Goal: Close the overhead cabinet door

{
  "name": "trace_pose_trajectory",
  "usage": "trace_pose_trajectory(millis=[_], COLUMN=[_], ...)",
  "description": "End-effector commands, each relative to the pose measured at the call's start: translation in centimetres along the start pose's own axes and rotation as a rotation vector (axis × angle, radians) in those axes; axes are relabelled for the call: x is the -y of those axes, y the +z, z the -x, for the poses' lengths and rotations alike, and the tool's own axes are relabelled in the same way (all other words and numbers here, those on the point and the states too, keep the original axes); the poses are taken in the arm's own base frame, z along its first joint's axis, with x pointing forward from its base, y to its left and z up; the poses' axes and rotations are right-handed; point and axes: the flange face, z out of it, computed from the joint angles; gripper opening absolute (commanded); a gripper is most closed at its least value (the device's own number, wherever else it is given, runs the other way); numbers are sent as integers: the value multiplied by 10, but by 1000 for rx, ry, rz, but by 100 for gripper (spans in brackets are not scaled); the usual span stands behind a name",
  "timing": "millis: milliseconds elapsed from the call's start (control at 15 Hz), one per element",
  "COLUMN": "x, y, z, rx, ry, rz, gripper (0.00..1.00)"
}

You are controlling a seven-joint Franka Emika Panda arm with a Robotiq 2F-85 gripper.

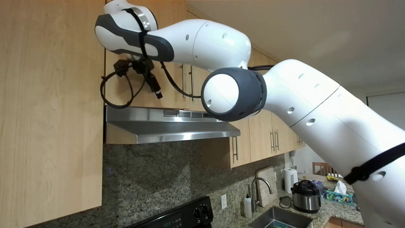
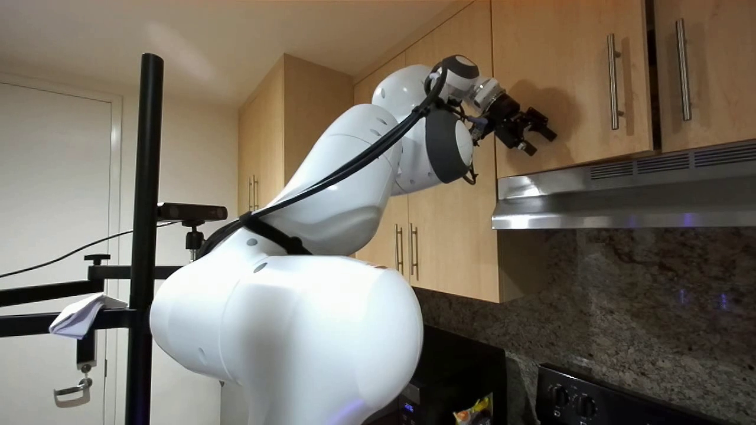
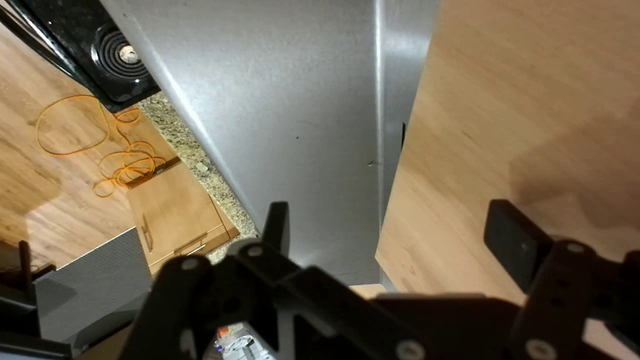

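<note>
The overhead cabinet door (image 1: 171,79) is a short light-wood door above the range hood, with a vertical steel bar handle on its right edge. It shows in an exterior view (image 2: 567,53), where a narrow dark gap separates its handle edge from the twin door. In the wrist view the door's flat face (image 3: 460,150) fills the right side; its handle is out of that view. My gripper (image 2: 540,143) is open and empty, in front of the door's lower part, left of the handle. It also shows in an exterior view (image 1: 158,93) and the wrist view (image 3: 387,220). Contact cannot be told.
The steel range hood (image 1: 174,129) juts out just below the door. The twin door (image 2: 714,65) has its handle on its left edge. Taller light-wood doors (image 1: 53,110) stand beside. A stove (image 3: 120,50), a microwave (image 2: 460,366) and an orange cable (image 3: 135,160) lie lower.
</note>
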Motion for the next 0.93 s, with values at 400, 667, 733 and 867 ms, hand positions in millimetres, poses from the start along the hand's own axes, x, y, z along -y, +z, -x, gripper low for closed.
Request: trace_pose_trajectory(millis=[400, 667, 733, 867], x=[-20, -61, -73, -93], y=[-44, -100, -115, -133], z=[-28, -53, -61, -71], rx=[45, 99, 129, 154], ry=[-55, -186, -238, -316], rz=[47, 133, 155, 210], gripper=[100, 100, 100, 100])
